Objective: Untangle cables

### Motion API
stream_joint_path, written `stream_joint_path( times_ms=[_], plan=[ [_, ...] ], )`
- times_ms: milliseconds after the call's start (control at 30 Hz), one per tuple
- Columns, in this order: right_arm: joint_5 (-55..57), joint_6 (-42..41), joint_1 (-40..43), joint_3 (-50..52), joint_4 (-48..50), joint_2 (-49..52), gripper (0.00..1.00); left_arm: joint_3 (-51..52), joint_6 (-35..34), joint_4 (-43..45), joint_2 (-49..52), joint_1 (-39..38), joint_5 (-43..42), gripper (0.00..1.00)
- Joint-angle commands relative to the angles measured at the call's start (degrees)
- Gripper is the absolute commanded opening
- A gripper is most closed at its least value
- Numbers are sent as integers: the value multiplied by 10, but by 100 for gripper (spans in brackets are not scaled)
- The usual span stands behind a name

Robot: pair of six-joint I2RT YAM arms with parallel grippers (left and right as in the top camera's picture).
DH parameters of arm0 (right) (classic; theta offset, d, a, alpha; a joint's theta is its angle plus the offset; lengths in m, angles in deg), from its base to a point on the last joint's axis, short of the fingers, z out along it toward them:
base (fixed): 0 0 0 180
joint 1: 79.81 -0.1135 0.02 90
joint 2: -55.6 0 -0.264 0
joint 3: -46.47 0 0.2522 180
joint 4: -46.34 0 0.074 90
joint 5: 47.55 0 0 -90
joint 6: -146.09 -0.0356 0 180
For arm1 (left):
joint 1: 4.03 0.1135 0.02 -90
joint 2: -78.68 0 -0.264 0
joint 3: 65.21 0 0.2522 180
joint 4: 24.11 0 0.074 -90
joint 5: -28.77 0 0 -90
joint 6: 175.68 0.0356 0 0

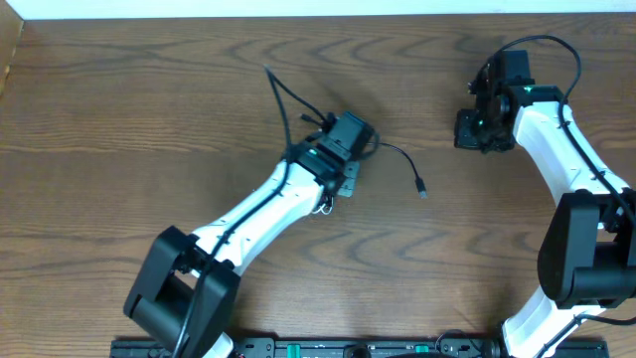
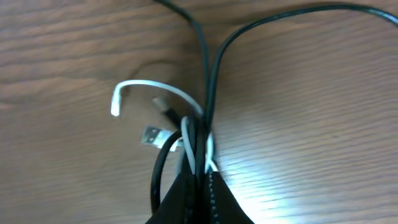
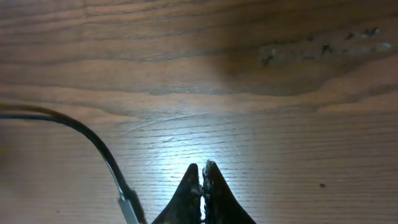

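Running diagonally, black cable (image 1: 281,97), plug (image 1: 422,189) pointing down-right

- Overhead view: even, moderate light across the wooden table (image 1: 149,119). A soft, faint shadow lies beside the left arm (image 1: 258,204). Focus is acceptable throughout.
- Left wrist view: soft overall. The cables (image 2: 208,68) have blurred edges. Pale glare sits on the wood beside the left gripper fingers (image 2: 224,208).
- Right wrist view: a bright glare pool lies just above the right gripper fingertips (image 3: 217,199). The upper area is dimmer, and the black cable (image 3: 93,140) is blurred.
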Motion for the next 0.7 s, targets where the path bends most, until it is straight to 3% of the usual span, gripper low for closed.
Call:
stream_joint_path(
  times_ms=[0, 233, 467, 533, 667],
  plan=[
    [10, 0, 4, -7, -2, -12, 3, -8, 6, 14, 11, -13, 8, 7],
    [-110, 0, 0, -7, 5, -12, 1, -9, 127, 32, 7, -13, 86, 7],
    [-242, 20, -5, -3, 31, -8, 1, -9, 218, 49, -39, -12, 106, 7],
    [-242, 20, -4, -3, 31, -7, 1, -9, 262, 59, -52, -12, 162, 7],
    [-242, 20, 1, -3, 31, -6, 1, -9, 352, 115, -65, -12, 365, 7]
  ],
)
